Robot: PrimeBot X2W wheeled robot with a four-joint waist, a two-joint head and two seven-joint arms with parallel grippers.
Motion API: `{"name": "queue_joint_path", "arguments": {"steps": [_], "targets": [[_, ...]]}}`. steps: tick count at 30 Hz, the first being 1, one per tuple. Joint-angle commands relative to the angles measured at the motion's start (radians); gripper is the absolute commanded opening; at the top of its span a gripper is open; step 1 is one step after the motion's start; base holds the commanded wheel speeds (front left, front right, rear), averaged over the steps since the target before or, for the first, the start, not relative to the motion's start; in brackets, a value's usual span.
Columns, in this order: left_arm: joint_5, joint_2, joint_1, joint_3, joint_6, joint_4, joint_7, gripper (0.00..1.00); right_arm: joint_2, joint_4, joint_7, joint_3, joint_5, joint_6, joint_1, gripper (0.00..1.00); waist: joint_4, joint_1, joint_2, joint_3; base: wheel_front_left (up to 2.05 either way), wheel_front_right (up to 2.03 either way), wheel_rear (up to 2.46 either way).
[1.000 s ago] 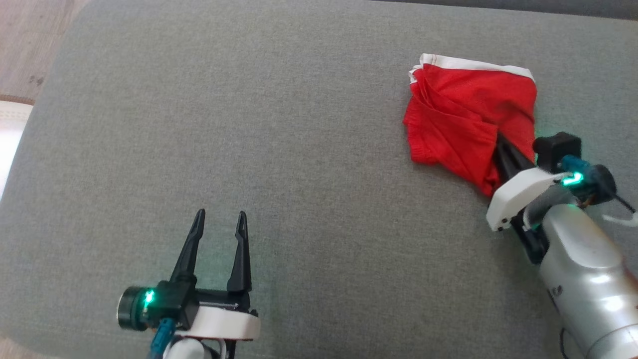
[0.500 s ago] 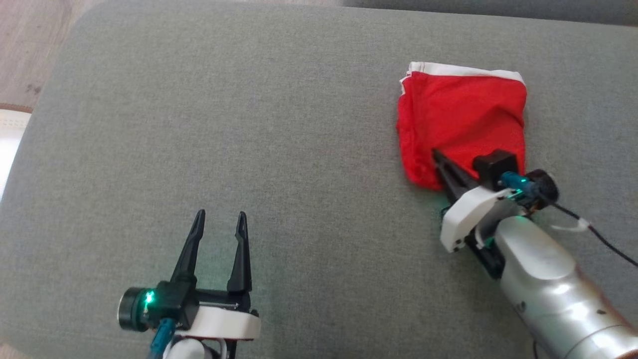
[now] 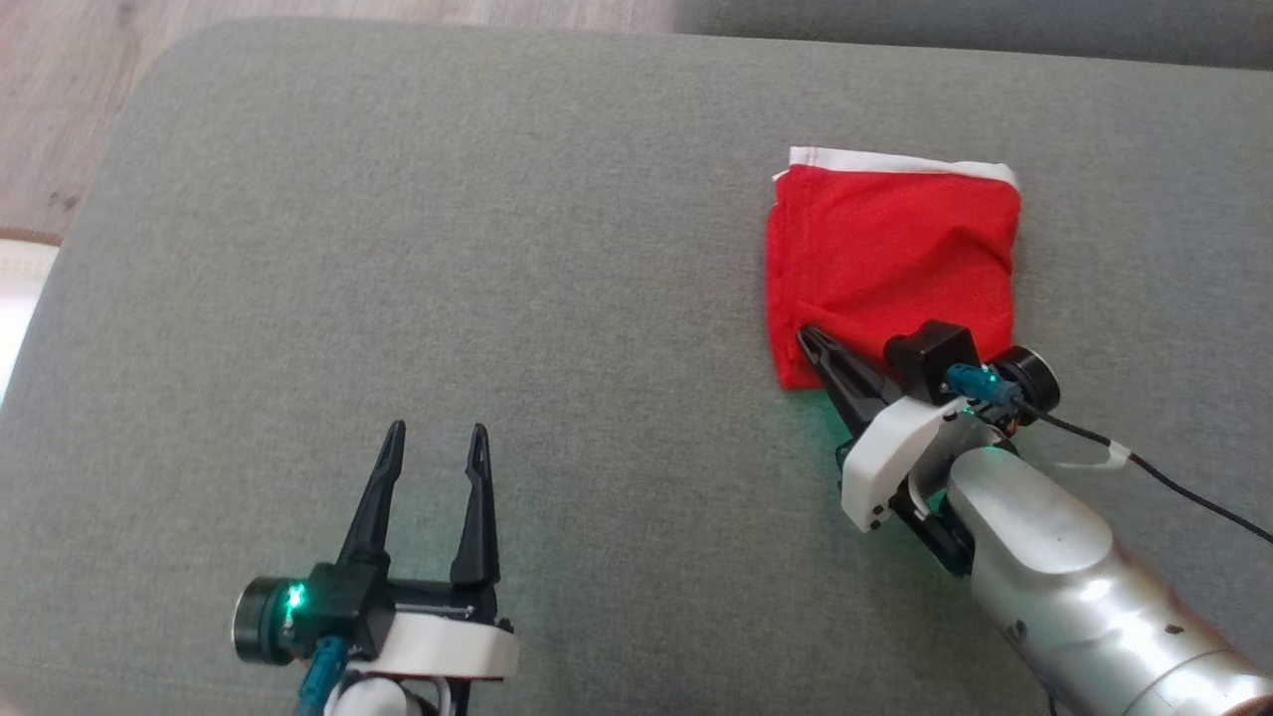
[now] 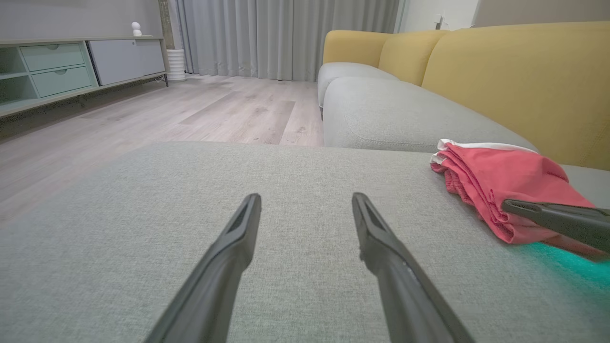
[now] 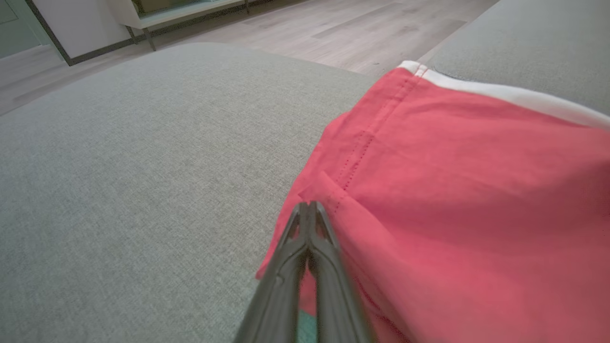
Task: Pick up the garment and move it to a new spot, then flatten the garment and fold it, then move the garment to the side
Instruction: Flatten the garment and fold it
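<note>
Red garment [image 3: 890, 259] lay folded, roughly square, on the right part of the grey sofa seat [image 3: 497, 249], white band [image 3: 895, 159] along its far edge. Right gripper [image 3: 808, 336] had its fingers pressed fully together, tips resting on the garment's near left corner; no cloth seen between them in the right wrist view [image 5: 309, 206]. Left gripper [image 3: 436, 433] sat spread wide and empty over bare seat, well apart from the garment.
</note>
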Motion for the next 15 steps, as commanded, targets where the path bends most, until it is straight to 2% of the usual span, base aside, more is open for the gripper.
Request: {"name": "queue_joint_path", "arguments": {"steps": [1, 9, 15], "targets": [[-0.009, -0.001, -0.006, 0.034, 0.006, -0.028, -0.009, 1.0, -0.004, -0.032, -0.013, 0.022, 0.015, -0.001, -0.021, 0.0, -0.012, 0.0, 0.0, -0.01, 0.0, 0.0, 0.0], [-0.008, -0.001, 0.005, 0.042, 0.007, -0.025, -0.009, 1.0, -0.03, -0.087, -0.023, 0.015, 0.043, -0.001, 0.004, 0.0, -0.041, 0.0, 0.0, -0.038, 0.0, 0.0, 0.0], [-0.008, -0.001, 0.018, 0.048, 0.007, -0.027, -0.009, 1.0, -0.072, -0.157, -0.029, -0.047, 0.05, -0.001, 0.051, 0.0, -0.061, 0.0, 0.0, -0.058, 0.0, 0.0, 0.0]]}}
